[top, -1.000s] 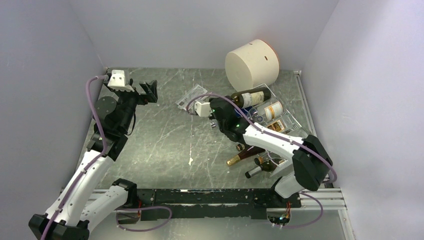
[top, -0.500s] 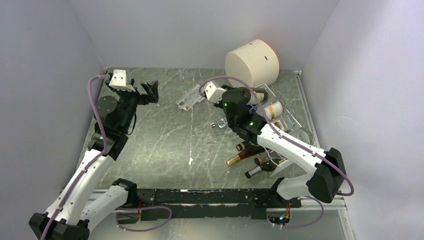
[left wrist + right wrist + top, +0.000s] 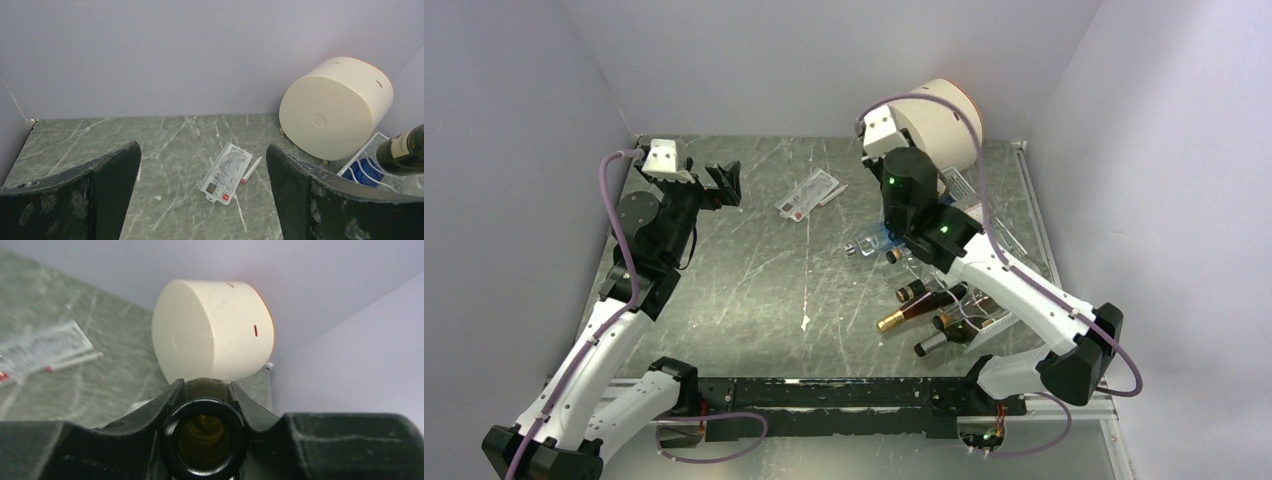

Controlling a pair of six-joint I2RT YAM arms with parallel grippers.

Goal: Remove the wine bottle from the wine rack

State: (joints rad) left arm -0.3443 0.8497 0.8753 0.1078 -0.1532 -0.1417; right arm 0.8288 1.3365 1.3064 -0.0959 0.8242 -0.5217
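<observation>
My right gripper is shut on the neck of a dark green wine bottle, whose open mouth faces the wrist camera. In the top view the raised right gripper stands over the far left end of the white wire wine rack, and the arm hides most of the bottle. The bottle's labelled body shows at the right edge of the left wrist view, lifted and tilted. My left gripper is open and empty at the far left, well away from the rack.
A big cream cylinder stands at the back right, just behind the held bottle. Other bottles lie on the rack's near part. A clear card packet with a pen lies mid-table. A clear blue bottle lies in the rack, its neck sticking out to the left.
My right gripper has swung up and toward the back wall with the bottle's neck in it. The bottle no longer lies flat on the rack's top. The left arm has not moved.
</observation>
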